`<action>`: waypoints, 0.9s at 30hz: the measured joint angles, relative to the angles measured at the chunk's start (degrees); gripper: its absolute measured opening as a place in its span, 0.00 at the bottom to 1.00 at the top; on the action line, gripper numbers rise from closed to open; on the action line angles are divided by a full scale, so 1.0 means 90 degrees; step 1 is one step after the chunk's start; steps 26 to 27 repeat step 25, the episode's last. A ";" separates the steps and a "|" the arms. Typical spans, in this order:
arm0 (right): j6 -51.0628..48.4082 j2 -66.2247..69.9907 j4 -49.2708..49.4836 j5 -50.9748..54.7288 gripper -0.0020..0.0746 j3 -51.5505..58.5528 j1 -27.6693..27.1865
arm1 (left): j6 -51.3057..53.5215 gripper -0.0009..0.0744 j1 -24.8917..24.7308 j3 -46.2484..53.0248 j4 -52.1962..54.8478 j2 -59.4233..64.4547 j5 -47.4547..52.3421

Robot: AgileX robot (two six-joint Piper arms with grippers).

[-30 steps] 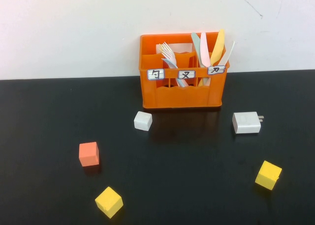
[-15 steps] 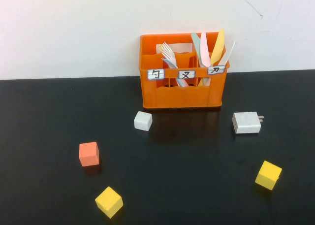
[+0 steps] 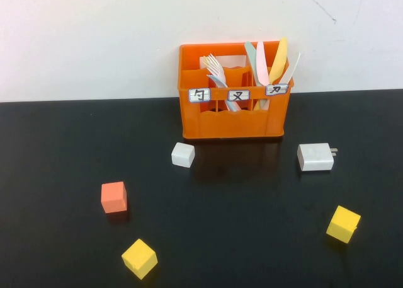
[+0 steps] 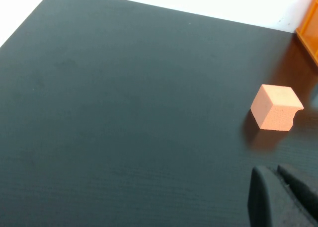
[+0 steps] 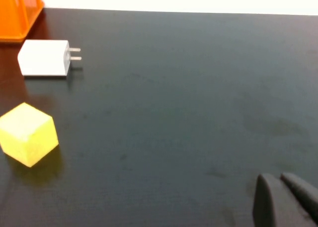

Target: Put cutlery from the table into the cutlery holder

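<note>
The left gripper (image 4: 283, 197) hangs low over the desk (image 3: 252, 193) with its fingers closed and empty; the orange cube (image 4: 276, 108) sits just ahead of it, apart from the fingertips. The right gripper (image 5: 285, 199) is likewise closed on nothing, low over bare desk, with one yellow cube (image 5: 27, 133) and the white charger (image 5: 44, 58) well off to its side and farther ahead. Both are out of the high view.

No cutlery lies on the desk. The cutlery holder (image 3: 233, 121) stands far ahead of both grippers by the wall, with forks (image 3: 217, 77) upright in its middle compartment and knives (image 3: 271, 64) leaning in the one next to it. By this layout the task looks finished.

The risk from here is needless motion: a low sweep by either arm could knock a cube, the white cube (image 3: 182, 154) or the charger, or a reach toward the holder could jostle the leaning knives out.
</note>
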 joint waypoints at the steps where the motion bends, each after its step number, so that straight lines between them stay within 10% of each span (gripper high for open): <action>1: 0.0016 0.0000 0.0000 0.0000 0.02 0.0000 0.0000 | -0.0005 0.01 0.0000 0.0000 0.0000 0.0000 0.0000; 27: 0.0054 0.0000 0.0000 0.0000 0.02 0.0000 0.0000 | -0.0015 0.01 0.0000 0.0000 0.0000 0.0000 0.0000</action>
